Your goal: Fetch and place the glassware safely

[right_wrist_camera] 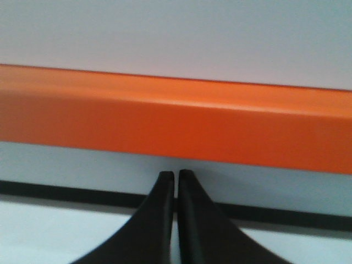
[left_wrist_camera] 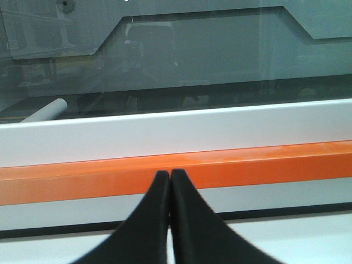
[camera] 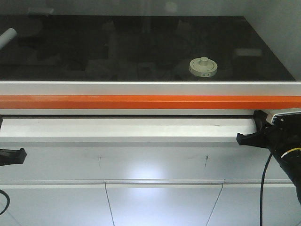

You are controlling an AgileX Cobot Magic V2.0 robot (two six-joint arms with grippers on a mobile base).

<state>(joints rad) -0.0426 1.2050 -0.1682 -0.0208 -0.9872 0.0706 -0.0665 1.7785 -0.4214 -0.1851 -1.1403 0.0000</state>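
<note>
So the left gripper (left_wrist_camera: 169, 176) has its fingers pressed together, empty. The glass jar (camera: 203, 69) sits well beyond both fingertips, past the orange rail (camera: 141, 101), nearer the right gripper (right_wrist_camera: 176, 175), fingers also together. Looks light, slick, breakable, lid (camera: 196, 67) maybe loose, so I'd squeeze the body, not the knob (camera: 204, 60).

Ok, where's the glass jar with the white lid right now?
In the front view the jar sits on the dark surface, right of centre, just behind the orange rail; the white tube lies far to its left.
</note>
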